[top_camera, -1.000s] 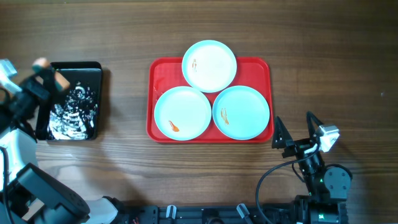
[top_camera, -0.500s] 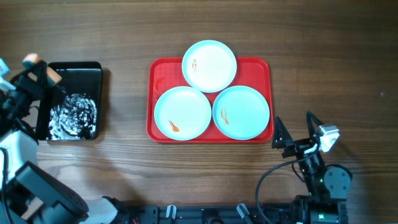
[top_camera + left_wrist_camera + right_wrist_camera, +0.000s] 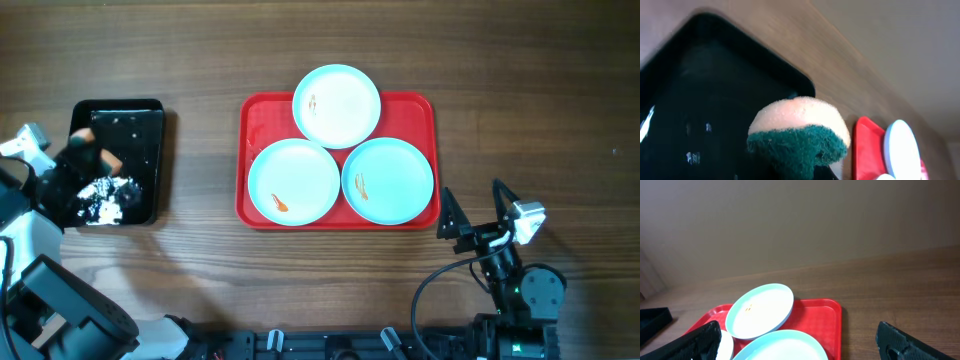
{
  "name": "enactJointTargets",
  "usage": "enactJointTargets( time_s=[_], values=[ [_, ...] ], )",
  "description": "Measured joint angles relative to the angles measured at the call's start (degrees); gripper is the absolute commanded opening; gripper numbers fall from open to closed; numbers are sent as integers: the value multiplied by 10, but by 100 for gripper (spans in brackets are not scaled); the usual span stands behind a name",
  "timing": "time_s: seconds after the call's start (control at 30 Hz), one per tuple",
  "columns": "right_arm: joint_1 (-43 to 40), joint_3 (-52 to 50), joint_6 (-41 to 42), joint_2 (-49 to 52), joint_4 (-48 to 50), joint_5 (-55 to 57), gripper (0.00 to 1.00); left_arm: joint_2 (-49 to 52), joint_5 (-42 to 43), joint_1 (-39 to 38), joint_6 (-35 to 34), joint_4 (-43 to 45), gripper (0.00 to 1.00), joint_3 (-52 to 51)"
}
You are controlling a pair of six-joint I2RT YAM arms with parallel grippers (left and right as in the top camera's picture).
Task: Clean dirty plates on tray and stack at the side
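Three pale mint-white plates lie on the red tray [image 3: 262, 110]: one at the back [image 3: 337, 105], one front left [image 3: 294, 182], one front right [image 3: 388, 180], each with a small orange smear. My left gripper [image 3: 92, 160] is shut on an orange sponge with a green scouring face [image 3: 800, 132] and holds it over the black tray [image 3: 140, 115]. My right gripper [image 3: 475, 215] is open and empty just off the red tray's front right corner. Its wrist view shows the back plate [image 3: 760, 310] and the tray [image 3: 822, 312].
The black tray at the far left holds white foam [image 3: 105, 198]. Bare wooden table surrounds both trays, with open wood between them and to the right of the red tray.
My left gripper with the sponge has moved from the black tray's back left corner toward its front and middle. The foam patch now looks smaller. The right arm has not moved.
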Motion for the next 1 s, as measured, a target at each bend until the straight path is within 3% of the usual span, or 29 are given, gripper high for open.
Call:
enactJointTargets(
  time_s=[0.17, 0.3, 0.43, 0.53, 0.57, 0.63, 0.77, 1.0],
  values=[
    [0, 0, 0, 0, 0, 0, 100, -14, 56, 0, -70, 162, 4, -1],
    [0, 0, 0, 0, 0, 0, 100, -52, 78, 0, -141, 239, 4, 1],
    [0, 0, 0, 0, 0, 0, 100, -78, 92, 0, -164, 216, 4, 3],
    [0, 0, 0, 0, 0, 0, 100, -75, 80, 0, -109, 82, 4, 8],
    [0, 0, 0, 0, 0, 0, 100, -70, 38, 0, -63, -9, 4, 9],
    [0, 0, 0, 0, 0, 0, 100, -53, -14, 0, -22, -60, 4, 4],
    [0, 0, 0, 0, 0, 0, 100, 4, -56, 3, 7, -39, 4, -4],
    [0, 0, 0, 0, 0, 0, 100, -8, 30, 3, -31, 88, 4, -3]
  ],
)
